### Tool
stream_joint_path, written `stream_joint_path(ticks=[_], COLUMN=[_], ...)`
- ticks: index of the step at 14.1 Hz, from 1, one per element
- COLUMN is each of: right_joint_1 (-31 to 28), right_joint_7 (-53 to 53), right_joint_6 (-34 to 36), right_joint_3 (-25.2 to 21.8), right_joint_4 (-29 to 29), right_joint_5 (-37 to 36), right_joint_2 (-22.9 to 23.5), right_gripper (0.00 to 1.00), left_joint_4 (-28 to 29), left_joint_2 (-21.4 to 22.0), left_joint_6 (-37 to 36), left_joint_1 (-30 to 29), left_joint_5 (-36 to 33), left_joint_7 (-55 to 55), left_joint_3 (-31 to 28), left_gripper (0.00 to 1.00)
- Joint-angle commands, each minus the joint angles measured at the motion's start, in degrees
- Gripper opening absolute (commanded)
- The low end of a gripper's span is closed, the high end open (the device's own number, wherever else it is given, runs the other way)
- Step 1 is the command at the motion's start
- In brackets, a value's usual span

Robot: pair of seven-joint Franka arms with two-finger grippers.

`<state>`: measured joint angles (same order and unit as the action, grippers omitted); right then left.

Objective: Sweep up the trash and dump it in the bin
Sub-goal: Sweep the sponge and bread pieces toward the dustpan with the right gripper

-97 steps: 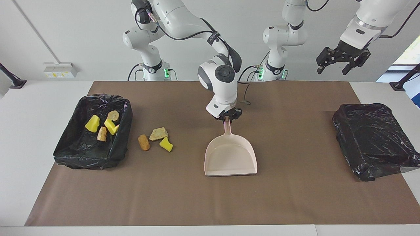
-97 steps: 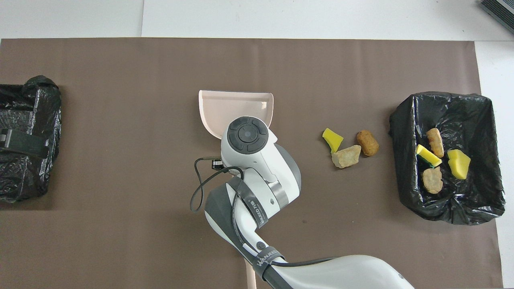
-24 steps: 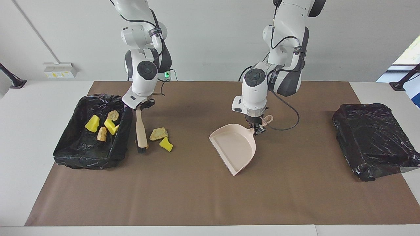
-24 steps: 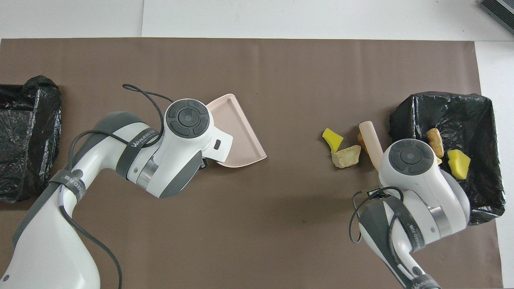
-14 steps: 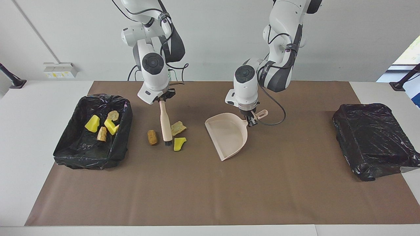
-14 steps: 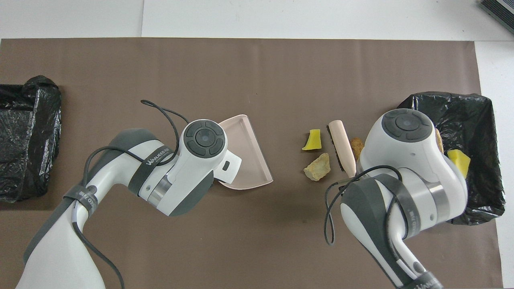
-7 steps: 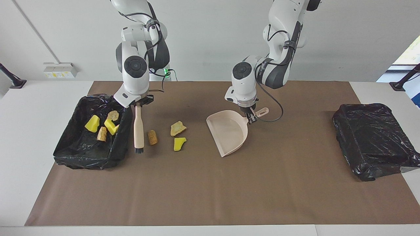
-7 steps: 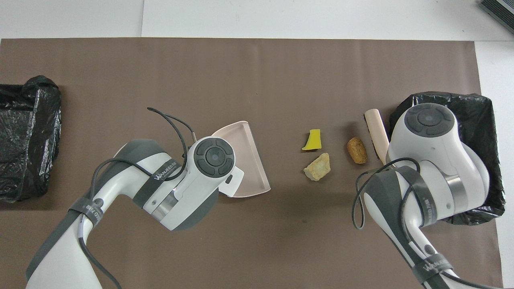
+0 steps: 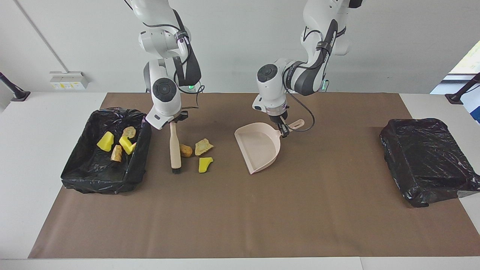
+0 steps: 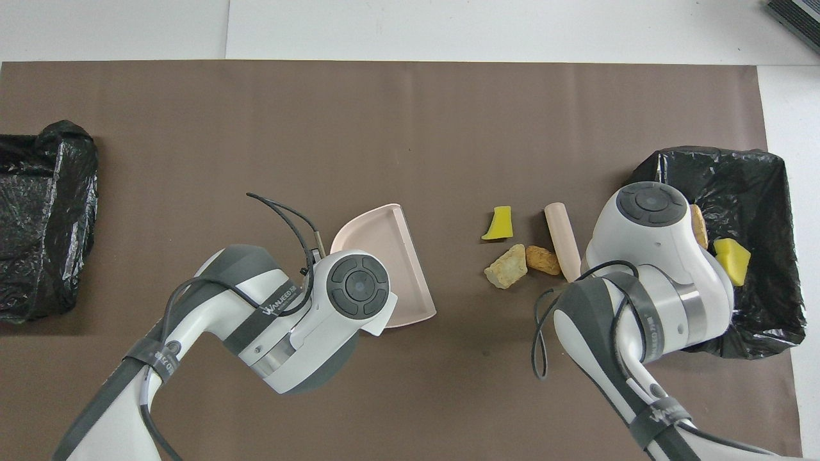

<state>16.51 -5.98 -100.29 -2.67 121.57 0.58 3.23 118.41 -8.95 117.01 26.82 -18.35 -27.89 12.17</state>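
Note:
Three scraps of trash lie on the brown mat: a brown piece (image 9: 185, 150) (image 10: 543, 260), a beige lump (image 9: 203, 146) (image 10: 506, 274) touching it, and a yellow sponge chunk (image 9: 204, 164) (image 10: 498, 223). My right gripper (image 9: 173, 123) is shut on the top of a wooden brush (image 9: 174, 148) (image 10: 562, 240), whose bristles rest on the mat against the brown piece. My left gripper (image 9: 282, 130) is shut on the handle of the pink dustpan (image 9: 258, 146) (image 10: 384, 256), tilted with its mouth toward the scraps. The black-lined bin (image 9: 97, 183) (image 10: 737, 166) at the right arm's end holds several scraps.
A second black-lined bin (image 9: 423, 157) (image 10: 45, 218) stands at the left arm's end of the table. The brown mat (image 9: 240, 225) covers most of the white tabletop. A cable loops off each wrist.
The brush swept from beside the bin toward the dustpan, pushing the brown piece against the beige lump. The dustpan shifted a little nearer to the robots.

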Motion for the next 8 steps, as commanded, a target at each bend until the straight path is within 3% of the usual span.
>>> stream_joint_path(ticks=[1, 5, 8], right_joint_1=[2.7, 6.8, 7.0], right_joint_7=[-0.8, -4.5, -8.1], right_joint_6=[-1.1, -0.8, 1.5], right_joint_3=[0.1, 0.1, 0.1], right_joint_4=[0.4, 0.2, -1.2], right_joint_5=[8.3, 16.2, 16.2], right_joint_2=[-0.5, -0.9, -1.4], right_gripper=[0.0, 0.0, 0.0], left_joint_4=[2.5, 3.5, 4.1], left_joint_2=[1.7, 2.0, 2.1], left_joint_6=[1.5, 1.8, 2.5], left_joint_1=[0.3, 0.0, -0.1], left_joint_5=[-1.3, -1.3, -1.3], left_joint_7=[1.2, 1.8, 2.0], left_joint_3=[-0.6, -0.6, -0.6], left_gripper=[0.0, 0.0, 0.0])
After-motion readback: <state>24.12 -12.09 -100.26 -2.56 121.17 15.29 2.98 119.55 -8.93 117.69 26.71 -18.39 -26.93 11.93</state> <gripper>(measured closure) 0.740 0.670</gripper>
